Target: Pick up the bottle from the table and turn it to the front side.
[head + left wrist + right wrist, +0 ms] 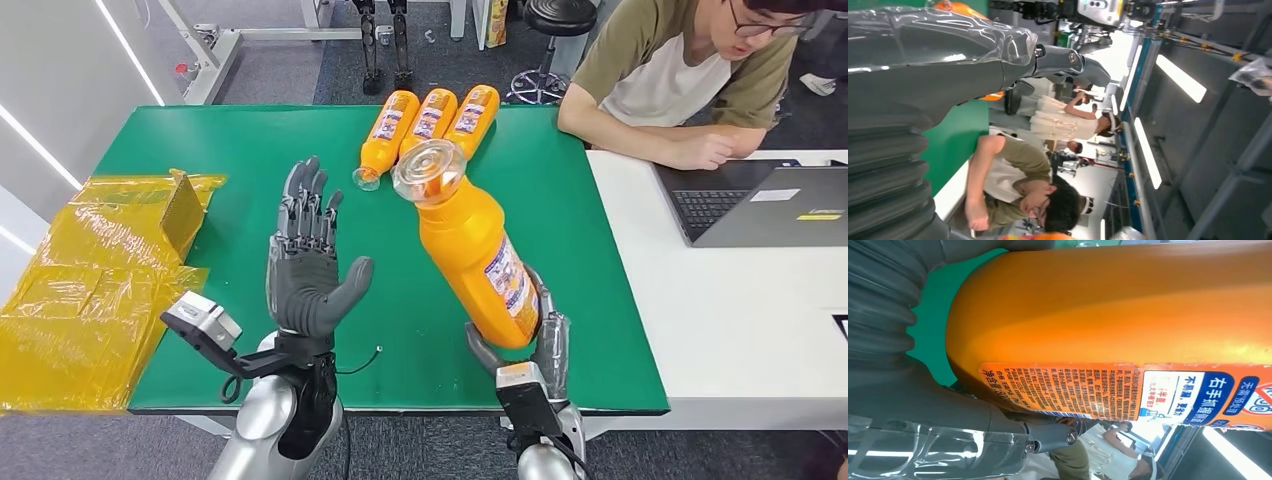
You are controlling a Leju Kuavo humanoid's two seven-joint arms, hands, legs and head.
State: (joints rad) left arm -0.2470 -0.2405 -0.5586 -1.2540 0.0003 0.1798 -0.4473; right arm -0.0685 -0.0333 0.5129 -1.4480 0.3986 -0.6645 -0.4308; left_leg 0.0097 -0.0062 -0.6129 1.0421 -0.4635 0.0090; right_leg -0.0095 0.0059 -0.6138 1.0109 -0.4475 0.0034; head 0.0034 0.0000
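Bottle [478, 262] in right hand [545, 345]

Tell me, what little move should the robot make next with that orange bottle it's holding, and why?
Probably bring the open left hand across to the lifted bottle to help turn it. The right hand already grips its base above the green table, and the fine-print side of the label faces the wrist camera, so the front seems not yet turned forward.
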